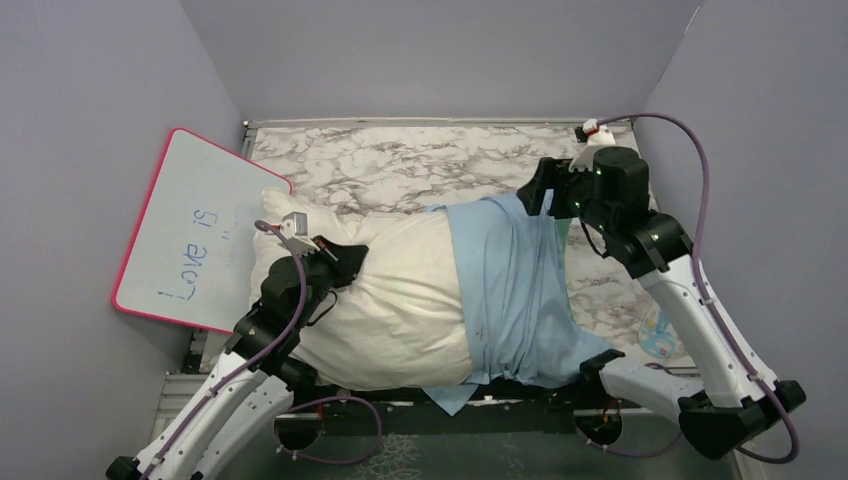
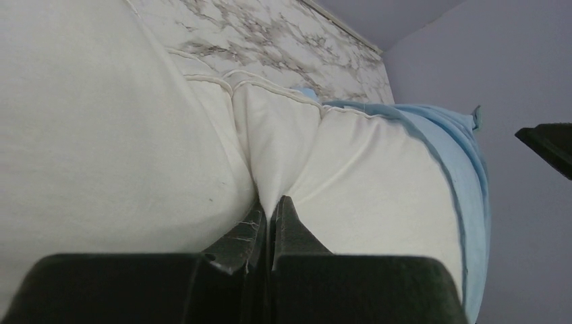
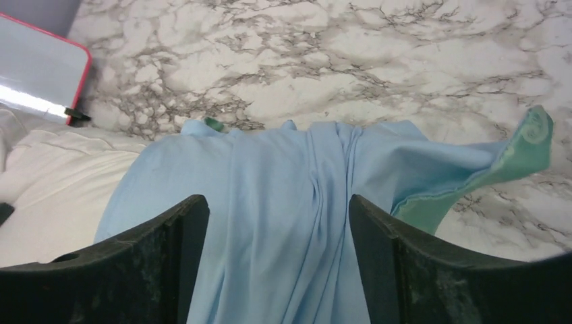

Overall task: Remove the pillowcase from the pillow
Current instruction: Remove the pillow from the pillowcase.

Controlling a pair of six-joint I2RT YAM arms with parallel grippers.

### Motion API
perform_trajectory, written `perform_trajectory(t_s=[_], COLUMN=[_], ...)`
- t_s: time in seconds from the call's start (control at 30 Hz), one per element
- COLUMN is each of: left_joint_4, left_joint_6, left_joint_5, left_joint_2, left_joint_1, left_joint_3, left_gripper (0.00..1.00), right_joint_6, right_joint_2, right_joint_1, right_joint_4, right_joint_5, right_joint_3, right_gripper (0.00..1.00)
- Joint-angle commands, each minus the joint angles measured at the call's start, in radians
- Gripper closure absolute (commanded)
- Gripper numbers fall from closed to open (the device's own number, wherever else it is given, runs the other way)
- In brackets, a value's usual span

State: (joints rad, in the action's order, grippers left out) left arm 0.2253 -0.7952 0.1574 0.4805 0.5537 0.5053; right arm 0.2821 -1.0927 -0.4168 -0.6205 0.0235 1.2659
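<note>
Top external view: left gripper (image 1: 352, 256) pinches pillow (image 1: 400, 310); right gripper (image 1: 535, 192), jaws apart, should grip pillowcase (image 1: 510, 290), pulling toward three o'clock.

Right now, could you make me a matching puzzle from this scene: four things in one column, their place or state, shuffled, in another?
1 left gripper
2 right gripper
3 light blue fabric pillowcase
4 pink-framed rectangular whiteboard

A at the table's left edge
B open, above the pillowcase
C shut on plump cream-white pillow
D covering the pillow's right part

Pairs: 1-C, 2-B, 3-D, 4-A
</note>
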Motion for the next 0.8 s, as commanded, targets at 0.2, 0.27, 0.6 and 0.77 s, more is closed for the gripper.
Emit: perform_trajectory(t_s=[0.2,0.27,0.6,0.77], left_joint_4=[0.093,0.08,0.078,0.251], left_joint_6=[-0.029,-0.043,-0.003,0.049], left_joint_5=[0.112,0.123,0.123,0.24], left_joint_2=[0.072,0.082,0.108,0.203], left_joint_1=[-0.007,-0.007,-0.008,-0.008], left_joint_3=[0.009,0.008,0.078,0.238], left_gripper=[1.0,1.0,1.0,1.0], right_joint_6=[0.05,0.061,-0.157,-0.145], right_joint_2=[0.052,-0.011,-0.465,-0.421], right_joint_1=[0.006,0.006,-0.12,-0.119], right_joint_4=[0.07,0.116,-0.014,-0.005], right_joint_5=[-0.397,-0.434,-0.136,0.225], right_joint_3=[-0.095,-0.097,0.12,0.086], right_gripper=[0.13,0.12,0.42,0.72])
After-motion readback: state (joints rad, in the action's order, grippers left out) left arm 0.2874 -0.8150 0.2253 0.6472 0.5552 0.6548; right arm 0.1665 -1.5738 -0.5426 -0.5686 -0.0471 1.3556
